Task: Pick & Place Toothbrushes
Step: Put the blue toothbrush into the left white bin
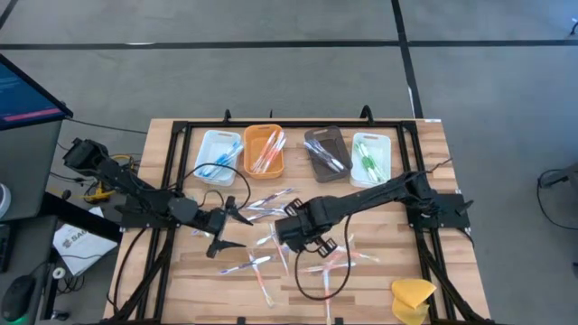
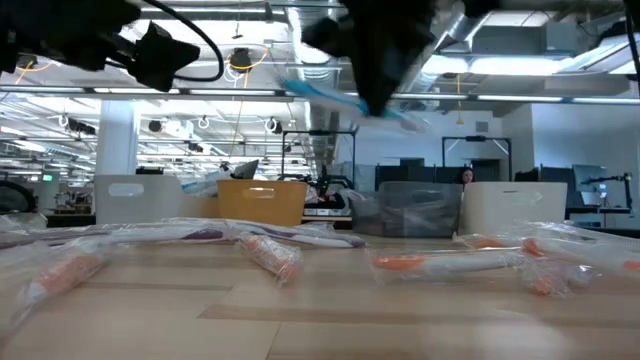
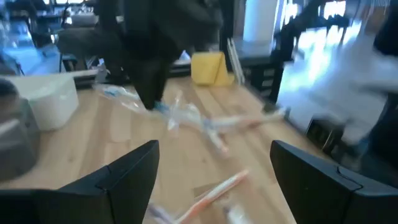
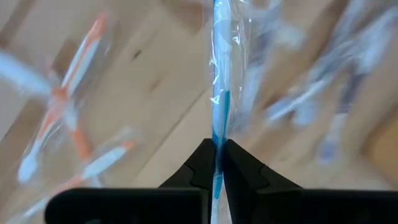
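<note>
The right gripper [image 4: 216,163] was clamped on a blue wrapped toothbrush [image 4: 218,106], held above the wooden table [image 1: 181,271]. The left gripper [image 1: 231,227] hovered nearby, fingers spread wide, empty.

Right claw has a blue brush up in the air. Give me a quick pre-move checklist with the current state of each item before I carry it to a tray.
1. Grip: the right claw is shut on the wrapped blue-handled toothbrush: ok.
2. Lift: in the low view the brush hangs well above the wooden table: ok.
3. Target: the white rectangular tray holding blue brushes sits at the left end of the tray row: ok.
4. Left claw is open, beside the path to that tray: not ok, watch it.
5. Wrapper snagged on the loose brushes below: no.
</note>
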You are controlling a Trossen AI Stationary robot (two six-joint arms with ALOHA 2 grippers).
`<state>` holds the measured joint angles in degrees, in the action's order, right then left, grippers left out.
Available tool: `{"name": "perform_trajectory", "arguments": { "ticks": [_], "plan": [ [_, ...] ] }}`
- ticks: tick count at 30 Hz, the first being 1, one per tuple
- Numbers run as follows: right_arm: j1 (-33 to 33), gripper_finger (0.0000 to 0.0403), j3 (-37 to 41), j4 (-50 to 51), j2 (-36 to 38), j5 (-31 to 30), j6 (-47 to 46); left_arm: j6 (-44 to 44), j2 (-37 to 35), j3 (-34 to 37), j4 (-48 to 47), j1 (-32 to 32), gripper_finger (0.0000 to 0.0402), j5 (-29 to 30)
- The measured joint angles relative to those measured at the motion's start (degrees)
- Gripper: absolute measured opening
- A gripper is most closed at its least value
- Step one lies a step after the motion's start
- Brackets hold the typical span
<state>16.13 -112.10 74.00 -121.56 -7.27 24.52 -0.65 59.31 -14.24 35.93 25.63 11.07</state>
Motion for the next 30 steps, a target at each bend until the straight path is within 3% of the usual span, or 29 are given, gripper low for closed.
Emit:
{"name": "perform_trajectory", "arguments": {
  "ticks": [7,13,18,30],
  "plan": [
    [3.37,0.0014,-7.00,-6.03,0.13,-0.30,2.40,-9.39,7.40,0.00,4.92,0.13,0.0301,-0.57],
    [5.08,0.0018,-7.12,-15.62,0.12,-0.32,4.73,-16.21,13.17,0.00,16.81,0.26,0.0301,-1.26],
    [4.92,0.0015,-7.10,-18.00,-0.57,-0.31,7.07,-21.19,13.97,-0.12,22.60,1.13,0.0301,-1.27],
    [2.31,0.0015,-7.14,-21.47,-0.48,-0.31,10.61,-28.03,13.97,-3.02,23.01,3.30,0.0301,-1.42]
  ]
}}
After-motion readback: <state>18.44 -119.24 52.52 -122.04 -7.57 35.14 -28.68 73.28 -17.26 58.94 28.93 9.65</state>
